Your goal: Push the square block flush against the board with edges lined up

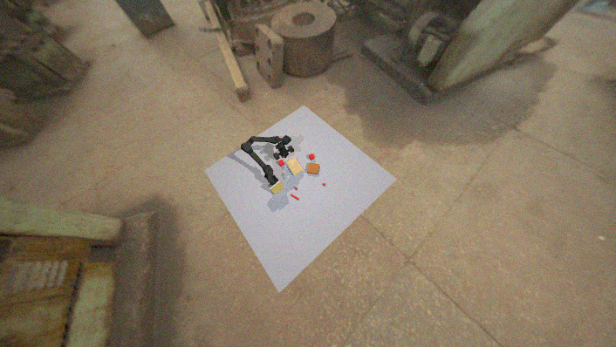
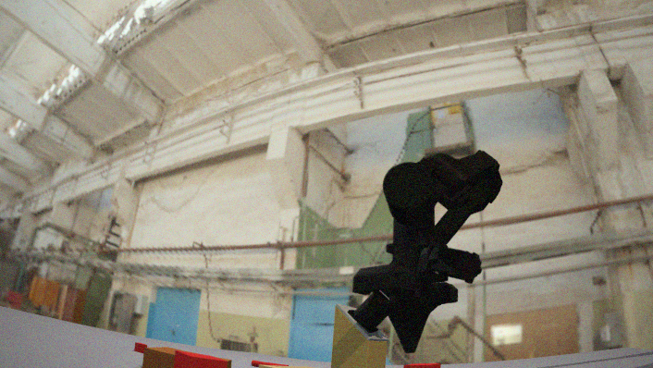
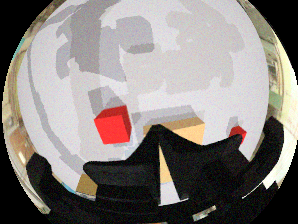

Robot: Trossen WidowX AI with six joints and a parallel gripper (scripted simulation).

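Across the pale desk [image 1: 305, 244] [image 2: 46, 337] [image 3: 45, 85], the orange square block [image 1: 313, 168] [image 2: 154, 357] is sitting beside the tan board [image 1: 294, 166] [image 2: 282, 366] [image 3: 192, 134], still needing flush, edge-even contact, while the end effector [image 1: 284, 151] [image 2: 410, 349] [image 3: 156, 128] is hovering, empty, fingers pressed together.

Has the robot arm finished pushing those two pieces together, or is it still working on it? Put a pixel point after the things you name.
Not finished, it seems. A gap shows between the tan piece [image 1: 294, 166] and the orange-brown one [image 1: 313, 168]. The closed gripper [image 1: 284, 150] [image 2: 409, 350] [image 3: 156, 128] holds neither. Left: bring them flush, line up an edge, then move away.
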